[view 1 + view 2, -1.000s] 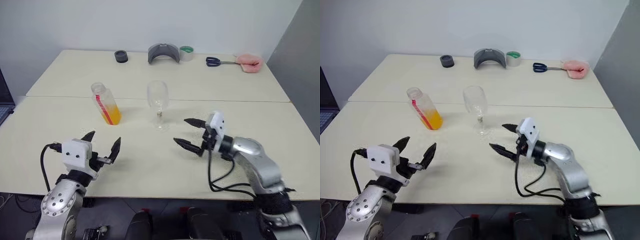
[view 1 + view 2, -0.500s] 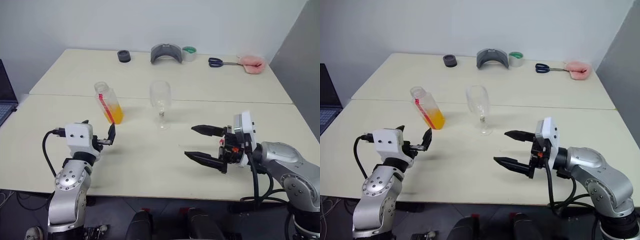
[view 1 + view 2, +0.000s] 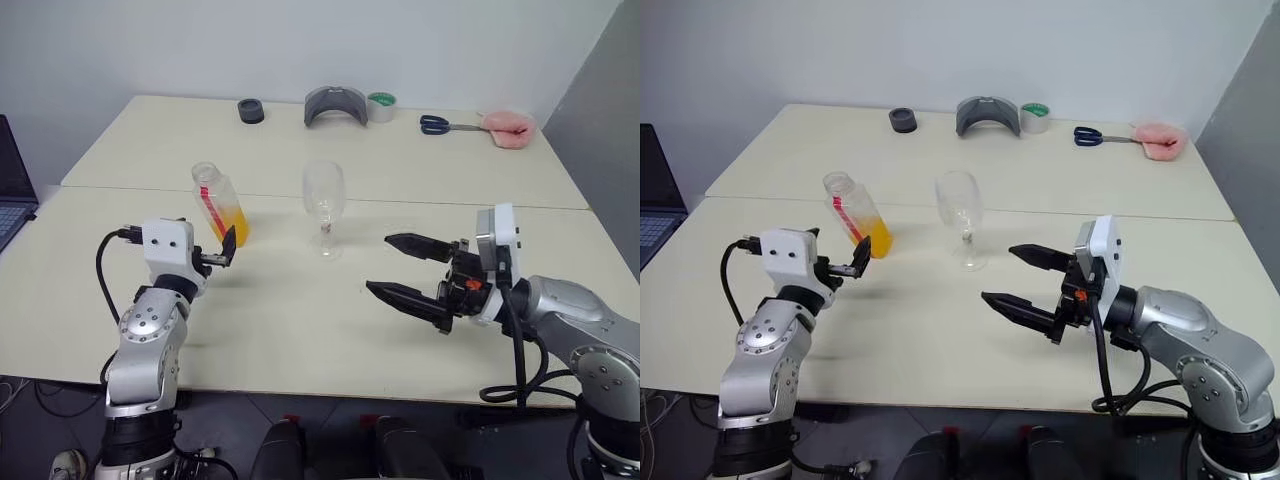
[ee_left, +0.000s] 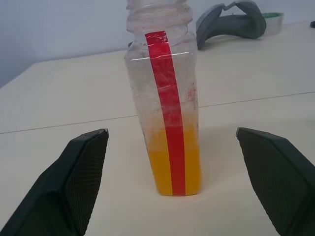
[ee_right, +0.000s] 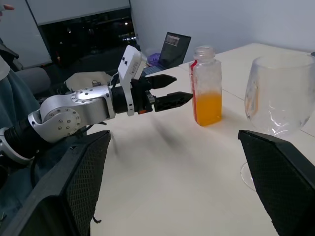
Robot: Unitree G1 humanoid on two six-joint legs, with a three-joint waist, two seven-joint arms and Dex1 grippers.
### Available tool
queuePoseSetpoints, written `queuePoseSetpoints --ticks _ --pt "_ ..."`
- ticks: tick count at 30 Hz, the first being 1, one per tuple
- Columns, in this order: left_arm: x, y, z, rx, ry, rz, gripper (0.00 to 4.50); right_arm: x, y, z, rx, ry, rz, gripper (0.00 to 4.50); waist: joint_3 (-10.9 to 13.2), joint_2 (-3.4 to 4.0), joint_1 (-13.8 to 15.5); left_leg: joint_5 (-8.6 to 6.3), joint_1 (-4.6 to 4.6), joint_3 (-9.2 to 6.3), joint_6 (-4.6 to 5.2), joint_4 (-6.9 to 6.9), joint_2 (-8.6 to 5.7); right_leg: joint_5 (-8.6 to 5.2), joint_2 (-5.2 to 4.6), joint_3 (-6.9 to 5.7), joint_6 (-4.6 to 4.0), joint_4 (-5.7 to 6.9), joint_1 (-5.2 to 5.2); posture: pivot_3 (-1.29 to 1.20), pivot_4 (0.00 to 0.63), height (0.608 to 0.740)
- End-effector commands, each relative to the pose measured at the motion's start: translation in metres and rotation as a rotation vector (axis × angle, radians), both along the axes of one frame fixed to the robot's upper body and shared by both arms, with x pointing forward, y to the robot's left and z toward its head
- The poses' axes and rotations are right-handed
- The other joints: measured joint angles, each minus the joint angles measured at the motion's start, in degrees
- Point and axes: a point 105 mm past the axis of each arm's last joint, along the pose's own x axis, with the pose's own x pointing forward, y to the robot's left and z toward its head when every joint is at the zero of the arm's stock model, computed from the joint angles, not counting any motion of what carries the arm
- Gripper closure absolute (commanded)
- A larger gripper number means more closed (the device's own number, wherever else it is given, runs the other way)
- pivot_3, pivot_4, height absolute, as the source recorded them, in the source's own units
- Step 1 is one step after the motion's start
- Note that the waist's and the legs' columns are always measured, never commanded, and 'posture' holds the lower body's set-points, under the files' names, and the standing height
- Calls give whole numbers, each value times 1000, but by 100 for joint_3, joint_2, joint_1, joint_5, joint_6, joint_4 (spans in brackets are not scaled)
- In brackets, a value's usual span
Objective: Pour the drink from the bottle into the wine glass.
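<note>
A: Tools first, since they sit nearest. The left tool [image 3: 222,251] points level at the bottle [image 3: 220,205], fingers spread apart with nothing between them, still moving toward it. That looks like a lineup for a side grip on the body.

B: And the right tool [image 3: 408,269]?

A: It hangs above the table [image 3: 300,330] with its fingers wide apart too, empty, aimed across toward the left arm, well apart from the wine glass [image 3: 323,205]. Probably parked out of the way, or waiting to steady the glass.

B: Where is the drink [image 4: 174,164]?

A: It fills the lower part of the bottle, which stands upright with its neck uncapped, beside the empty glass near the table's middle seam. Nothing is poured yet.

B: Farther back?

A: Along the far edge lie a roll of tape [image 3: 380,105] and scissors [image 3: 438,124], clear of the work.
</note>
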Motion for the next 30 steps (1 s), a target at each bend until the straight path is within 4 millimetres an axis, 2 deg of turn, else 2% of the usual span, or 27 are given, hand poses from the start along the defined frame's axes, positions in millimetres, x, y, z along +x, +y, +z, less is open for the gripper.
queuePoseSetpoints --ticks 1,13,25,30 --pt "4 2 14 20 -53 -2 0 -5 -1 7 1 -48 3 72 0 0 1 0 0 -1 0 0 0 0 0 -1 0 0 0 0 150 740" --pt "33 -3 18 -23 -62 -53 0 -8 0 8 -1 -50 -2 72 0 0 8 0 -1 0 0 0 0 1 0 0 2 -1 0 0 150 740" --pt "77 -9 20 -30 -77 -130 0 -9 1 13 -6 -62 -24 72 0 0 24 0 -5 -1 0 1 -3 5 0 -3 7 -5 0 0 150 740" --pt "88 -6 21 -22 -82 -139 0 -13 4 14 1 -63 -35 72 0 0 24 0 -13 -2 0 2 -3 6 0 -4 8 -7 -5 0 150 740"
